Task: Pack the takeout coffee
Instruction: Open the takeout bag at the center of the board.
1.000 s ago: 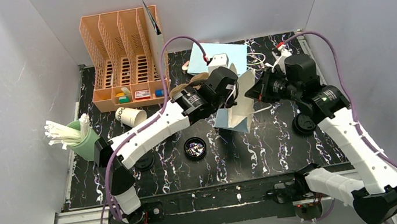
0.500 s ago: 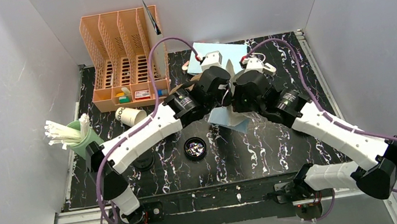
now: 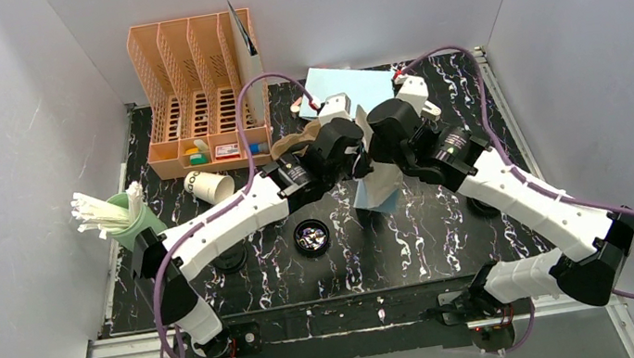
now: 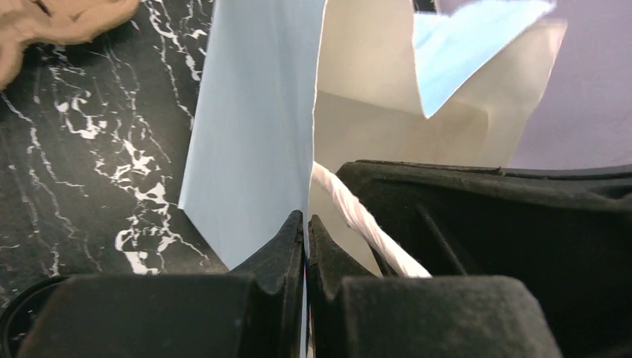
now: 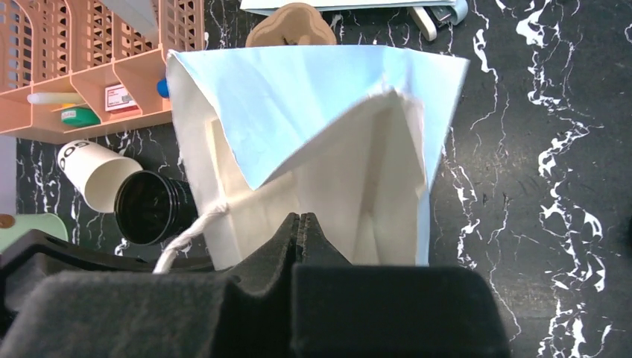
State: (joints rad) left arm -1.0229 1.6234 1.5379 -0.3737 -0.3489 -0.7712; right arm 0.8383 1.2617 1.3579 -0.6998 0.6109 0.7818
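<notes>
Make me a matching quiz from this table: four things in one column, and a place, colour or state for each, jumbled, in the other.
1 paper bag
2 white cup
3 green cup
4 orange rack

a lying on its side
b holds white sticks
c back left of the table
d blue outside, white inside

Pairs: 1-d, 2-a, 3-b, 4-c

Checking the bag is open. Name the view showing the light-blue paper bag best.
Right wrist: the light-blue paper bag fills it, mouth spread, white inside visible. Left wrist shows one side, the pinched edge and only part of the inside; top external, a small, largely hidden patch.
</notes>
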